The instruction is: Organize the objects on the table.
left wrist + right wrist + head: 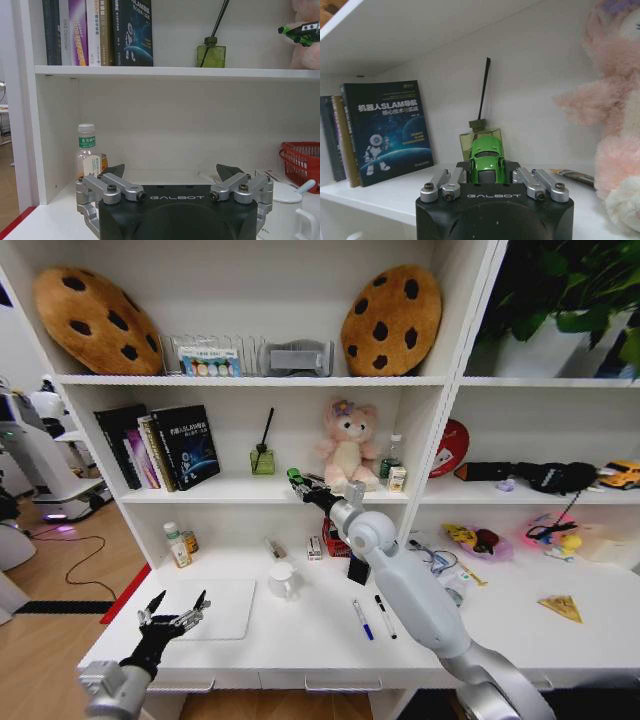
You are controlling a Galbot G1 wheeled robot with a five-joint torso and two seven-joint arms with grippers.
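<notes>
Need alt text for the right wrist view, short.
The right gripper is shut on a small green toy car, held above a white shelf. Behind it stand a green glass reed diffuser, a dark blue robot book and a pink plush bear.

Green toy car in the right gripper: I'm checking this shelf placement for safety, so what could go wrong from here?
The right gripper holds the green toy car at shelf height between the diffuser bottle and the pink plush bear. Moving further in could tip the bottle with its reed, or nudge the bear. If released above the shelf board, the car might roll off. The left gripper hovers open over a flat white pad.
</notes>
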